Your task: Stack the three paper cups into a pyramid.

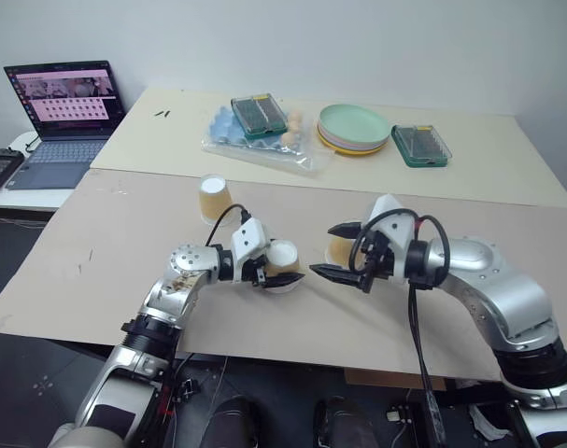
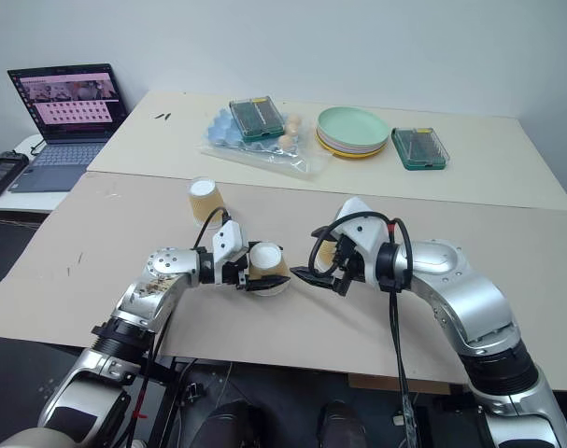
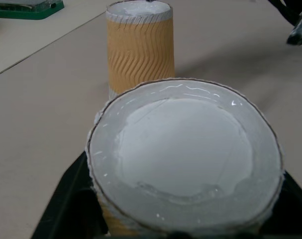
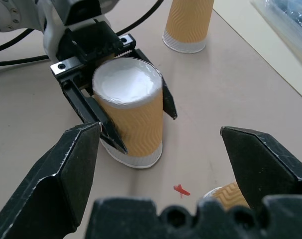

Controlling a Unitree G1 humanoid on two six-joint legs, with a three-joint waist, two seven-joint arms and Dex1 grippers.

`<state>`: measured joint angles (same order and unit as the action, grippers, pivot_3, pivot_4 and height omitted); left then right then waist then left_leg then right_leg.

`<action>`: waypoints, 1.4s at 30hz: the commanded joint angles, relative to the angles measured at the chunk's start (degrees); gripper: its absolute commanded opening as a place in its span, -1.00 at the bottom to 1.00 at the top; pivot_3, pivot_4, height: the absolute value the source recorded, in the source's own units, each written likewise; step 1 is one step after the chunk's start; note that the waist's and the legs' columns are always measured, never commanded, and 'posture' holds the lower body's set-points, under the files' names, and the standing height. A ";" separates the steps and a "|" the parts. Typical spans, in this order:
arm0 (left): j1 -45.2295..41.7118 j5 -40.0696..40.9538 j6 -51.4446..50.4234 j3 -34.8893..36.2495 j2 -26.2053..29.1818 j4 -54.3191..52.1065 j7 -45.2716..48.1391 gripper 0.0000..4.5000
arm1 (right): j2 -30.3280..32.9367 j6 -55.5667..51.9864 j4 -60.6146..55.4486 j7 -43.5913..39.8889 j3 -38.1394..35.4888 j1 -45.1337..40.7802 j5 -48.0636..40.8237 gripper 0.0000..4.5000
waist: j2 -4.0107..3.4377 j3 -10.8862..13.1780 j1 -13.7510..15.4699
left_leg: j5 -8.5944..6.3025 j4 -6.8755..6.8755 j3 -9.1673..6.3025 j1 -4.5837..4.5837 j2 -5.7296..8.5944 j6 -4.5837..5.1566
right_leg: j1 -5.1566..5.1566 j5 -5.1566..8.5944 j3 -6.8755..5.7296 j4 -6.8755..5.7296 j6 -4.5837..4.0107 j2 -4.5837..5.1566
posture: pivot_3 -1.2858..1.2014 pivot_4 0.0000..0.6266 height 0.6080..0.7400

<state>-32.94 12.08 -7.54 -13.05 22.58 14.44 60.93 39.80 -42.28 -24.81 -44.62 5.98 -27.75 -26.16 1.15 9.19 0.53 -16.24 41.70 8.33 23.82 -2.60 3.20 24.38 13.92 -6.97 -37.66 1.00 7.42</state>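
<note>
Tan paper cup (image 4: 128,117) stands upside down between the left gripper's (image 4: 136,127) spread fingers; the right gripper (image 1: 337,250) hovers nearby, jaws wide.

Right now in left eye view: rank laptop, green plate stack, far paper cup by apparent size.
1. laptop, largest.
2. green plate stack.
3. far paper cup, smallest.
The cup stands nearer the camera than the other two and looks smallest anyway, so the order is safe.
</note>
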 commanded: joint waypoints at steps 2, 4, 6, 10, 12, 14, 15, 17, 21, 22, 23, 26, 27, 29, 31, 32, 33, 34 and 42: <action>-0.90 2.52 -2.17 2.23 1.42 -5.65 1.36 0.98 | -0.15 -0.25 -1.70 0.37 -1.95 0.13 -0.99 1.00 | 0.00 0.00 -0.01 | 0.00 0.00 0.00 0.00 0.00 0.00 | 0.00 0.00 0.00 0.00 0.00 0.00 | 0.03 -0.52 0.49; -0.50 4.01 -4.22 3.25 2.51 -8.49 1.88 0.98 | -0.42 -0.20 -1.49 0.28 -1.98 0.09 -1.14 1.00 | 0.00 0.00 -0.04 | 0.00 0.00 -0.01 0.01 -0.01 0.00 | 0.01 0.00 0.00 0.00 0.00 0.00 | 0.03 -0.52 0.49; 0.28 5.75 -7.35 4.50 4.56 -12.86 2.07 0.98 | -0.56 0.10 -0.98 0.07 -1.86 -0.07 -0.93 1.00 | 0.00 0.00 -0.05 | 0.00 0.00 -0.01 0.01 -0.01 0.00 | 0.02 0.00 0.01 0.00 0.00 0.00 | 0.03 -0.52 0.49; 3.93 13.35 -17.65 10.94 11.02 -25.16 1.33 0.98 | -1.56 0.92 0.95 -0.65 -2.31 -0.67 -1.14 1.00 | -0.01 0.01 -0.62 | 0.00 -0.01 -0.03 0.01 -0.04 0.00 | 0.02 0.00 0.03 0.00 0.00 0.00 | 0.03 -0.52 0.49; 5.51 18.14 -23.69 17.63 12.12 -29.11 -4.01 0.98 | -1.79 1.57 1.99 -1.02 -2.23 -0.76 -0.79 1.00 | -0.02 0.01 -0.80 | 0.00 -0.01 -0.04 0.00 -0.05 0.00 | 0.01 0.00 0.03 0.00 0.00 0.01 | 0.03 -0.52 0.49; 6.17 19.43 -27.48 24.84 9.48 -29.31 -14.94 0.98 | -1.98 2.03 2.81 -1.06 -2.43 -0.87 -0.58 1.00 | -0.02 0.01 -0.80 | 0.00 0.00 -0.07 -0.01 -0.05 0.00 | -0.01 0.00 0.03 0.00 0.00 0.02 | 0.03 -0.52 0.49; 6.74 17.46 -27.99 26.91 7.83 -28.44 -21.00 0.98 | -1.99 2.16 3.05 -1.06 -2.62 -0.87 -0.53 1.00 | -0.02 0.01 -0.69 | 0.00 0.00 -0.12 -0.03 -0.04 0.00 | -0.05 0.00 0.03 0.00 0.00 0.04 | 0.03 -0.52 0.49; 8.42 10.81 -25.96 27.63 5.82 -26.76 -30.11 0.98 | -1.87 2.38 3.32 -1.14 -2.85 -0.76 -0.39 1.00 | -0.02 0.01 -0.50 | 0.00 0.00 -0.16 -0.10 -0.02 0.00 | -0.15 0.00 0.02 0.00 0.01 0.05 | 0.03 -0.52 0.49; 11.74 2.69 -21.91 25.35 3.16 -22.78 -39.06 0.98 | -1.77 2.22 3.32 -1.23 -3.17 -0.79 -0.54 1.00 | -0.02 0.01 -0.23 | -0.01 0.00 -0.15 -0.11 0.05 0.01 | -0.16 -0.01 0.01 0.00 0.01 0.06 | 0.03 -0.52 0.49; 11.91 1.93 -20.90 24.60 2.48 -21.20 -39.44 0.98 | -1.76 2.03 3.14 -1.23 -3.39 -0.78 -0.75 1.00 | -0.02 0.01 -0.08 | -0.01 0.00 -0.15 -0.08 0.04 0.01 | -0.13 -0.01 0.00 0.00 0.01 0.06 | 0.03 -0.52 0.49; 11.70 1.30 -19.75 23.85 1.93 -19.35 -39.48 0.98 | -1.72 1.84 2.96 -1.23 -3.68 -0.74 -0.95 1.00 | -0.02 0.01 0.14 | -0.01 0.00 -0.15 -0.04 0.04 0.01 | -0.10 -0.01 -0.02 0.00 0.01 0.06 | 0.03 -0.52 0.49; 9.02 -0.32 -14.94 21.92 1.12 -11.33 -38.22 0.98 | -1.55 1.39 2.57 -1.07 -4.42 -0.53 -1.15 1.00 | -0.01 0.02 0.35 | -0.01 0.00 -0.14 -0.03 0.04 0.01 | -0.10 -0.01 -0.06 0.01 0.00 0.06 | 0.03 -0.52 0.49; 7.39 -0.58 -12.83 21.20 1.00 -7.76 -36.93 0.98 | -1.37 1.20 2.34 -1.00 -4.86 -0.29 -1.23 1.00 | -0.01 0.02 0.41 | -0.01 0.01 -0.13 -0.03 0.04 0.01 | -0.10 -0.01 -0.06 0.00 0.00 0.06 | 0.03 -0.52 0.49; 4.84 -1.03 -9.62 20.26 0.98 -2.30 -34.98 0.98 | -1.22 0.90 2.04 -0.90 -5.41 -0.03 -1.30 1.00 | -0.01 0.02 0.30 | -0.01 0.02 -0.13 -0.02 0.04 0.01 | -0.09 -0.01 -0.08 -0.01 0.00 0.06 | 0.03 -0.52 0.49; 1.29 -1.89 -6.47 19.27 1.05 4.45 -32.94 0.98 | -0.86 0.65 1.59 -0.85 -5.95 0.49 -1.33 1.00 | -0.01 0.01 0.22 | -0.01 0.02 -0.11 -0.03 0.04 0.01 | -0.09 -0.01 -0.06 -0.01 0.00 0.06 | 0.03 -0.52 0.49; -0.70 -2.32 -4.79 19.03 1.05 8.03 -32.36 0.98 | -0.65 0.52 1.28 -0.81 -6.20 0.80 -1.34 1.00 | -0.01 0.01 0.18 | -0.01 0.01 -0.11 -0.03 0.04 0.00 | -0.09 -0.01 -0.06 -0.01 0.00 0.06 | 0.03 -0.52 0.49; -2.13 -2.59 -3.41 18.95 1.09 10.70 -31.95 0.98 | -0.57 0.42 1.12 -0.75 -6.29 0.92 -1.33 1.00 | -0.01 0.01 0.16 | -0.01 0.01 -0.09 -0.01 0.03 0.00 | -0.06 -0.01 -0.08 0.03 0.00 0.03 | 0.03 -0.52 0.49; -4.64 -3.06 -1.44 18.65 1.26 14.85 -30.94 0.98 | -0.46 0.22 0.74 -0.58 -6.64 1.19 -1.44 1.00 | -0.01 0.01 0.15 | -0.01 0.01 -0.09 -0.01 0.05 0.01 | -0.07 -0.01 -0.08 0.00 0.00 0.04 | 0.03 -0.52 0.49; -17.66 -4.77 7.40 18.02 0.95 33.86 -26.72 0.98 | -0.56 -0.44 -0.64 0.37 -7.33 2.27 -1.84 1.00 | 0.02 0.03 -0.03 | -0.01 0.00 -0.07 0.04 0.07 0.01 | -0.03 -0.01 -0.09 0.01 0.01 0.02 | 0.03 -0.52 0.49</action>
<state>-47.81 7.76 -2.93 4.80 23.22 46.40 33.05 38.93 -42.64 -23.09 -44.77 0.87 -25.63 -26.79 1.17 9.22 0.50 -16.25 41.70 8.26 23.86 -2.52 3.21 24.35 13.91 -7.06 -37.65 1.01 7.44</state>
